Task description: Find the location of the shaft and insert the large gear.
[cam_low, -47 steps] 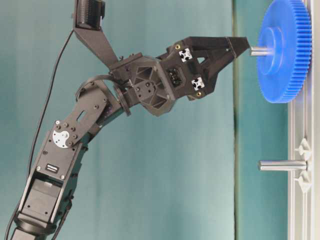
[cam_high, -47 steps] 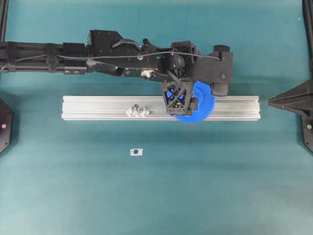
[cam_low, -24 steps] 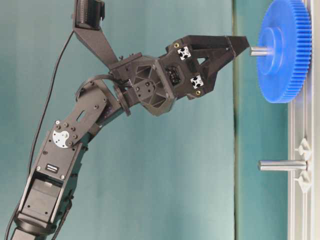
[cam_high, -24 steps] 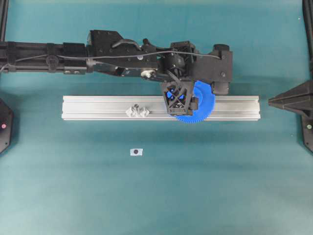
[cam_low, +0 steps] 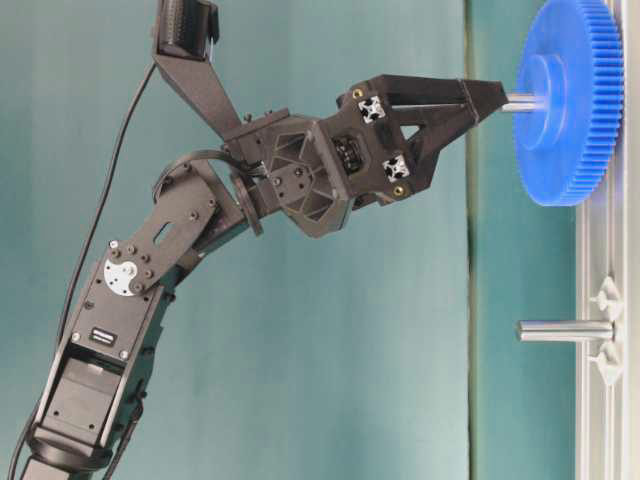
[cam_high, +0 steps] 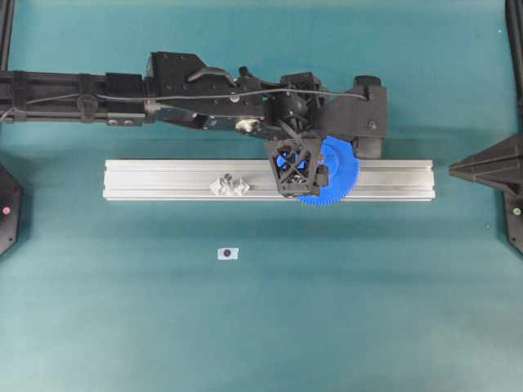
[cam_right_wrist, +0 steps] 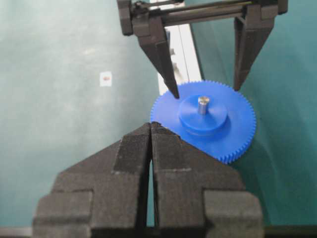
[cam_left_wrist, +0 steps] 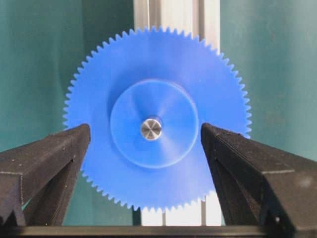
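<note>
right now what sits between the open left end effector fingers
In the left wrist view, the bright-blue toothed plastic large gear, seated on the metal shaft, fills the gap between both fingers, untouched.

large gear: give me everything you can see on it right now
The large gear is a bright-blue, plastic-looking disc with fine teeth all round and a raised round hub. It is seated on the shaft, whose metal tip pokes through the centre hole, and it lies flat over the aluminium rail, overhanging both edges. The left hand is open, its fingers either side of the hub and clear of it. Nothing else touches the gear.
</note>
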Robot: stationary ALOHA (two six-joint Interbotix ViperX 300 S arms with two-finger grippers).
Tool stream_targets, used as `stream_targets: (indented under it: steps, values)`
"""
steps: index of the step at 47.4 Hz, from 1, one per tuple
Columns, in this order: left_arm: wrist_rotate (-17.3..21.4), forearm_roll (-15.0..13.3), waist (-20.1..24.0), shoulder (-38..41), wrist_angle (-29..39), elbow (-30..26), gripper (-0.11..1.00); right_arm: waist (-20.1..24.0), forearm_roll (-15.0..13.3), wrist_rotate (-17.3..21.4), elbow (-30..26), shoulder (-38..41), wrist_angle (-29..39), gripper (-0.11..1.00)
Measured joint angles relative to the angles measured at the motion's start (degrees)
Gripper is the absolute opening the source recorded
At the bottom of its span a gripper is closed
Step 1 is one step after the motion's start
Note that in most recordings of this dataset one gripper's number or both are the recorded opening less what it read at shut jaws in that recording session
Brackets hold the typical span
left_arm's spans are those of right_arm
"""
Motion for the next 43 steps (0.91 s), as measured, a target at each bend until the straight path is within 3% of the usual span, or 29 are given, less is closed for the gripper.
stream_targets:
  steps: [15,43]
  values:
    - [-1.67,0.0,-0.09,-2.2,0.09,0.18,0.92,-0.09,0.0,0.0,0.09,0.0,0.0,0.02]
    - [-7.47,0.0,-2.02,-10.02,-2.55,7.47,0.92,-0.09,0.0,0.0,0.09,0.0,0.0,0.02]
